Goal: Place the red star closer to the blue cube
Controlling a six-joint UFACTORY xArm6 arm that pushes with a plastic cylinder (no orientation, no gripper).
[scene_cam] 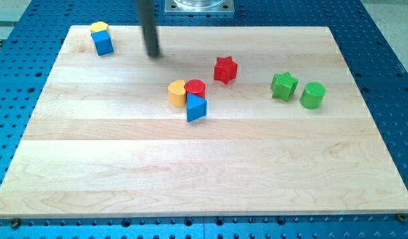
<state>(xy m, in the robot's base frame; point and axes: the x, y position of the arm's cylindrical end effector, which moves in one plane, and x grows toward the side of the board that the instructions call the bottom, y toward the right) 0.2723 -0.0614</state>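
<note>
Red star [225,70], no readable writing

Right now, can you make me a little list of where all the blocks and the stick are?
tip: my tip near view's top, touching no block
target: blue cube, top-left, yellow block against it
to move: red star, alone near centre
cluster: yellow heart-shaped block, red cylinder, blue triangular block
right side: green star, green cylinder

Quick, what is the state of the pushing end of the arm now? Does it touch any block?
My tip: no gripper, holds nothing, touches no block; between the blue cube and the red star.
</note>
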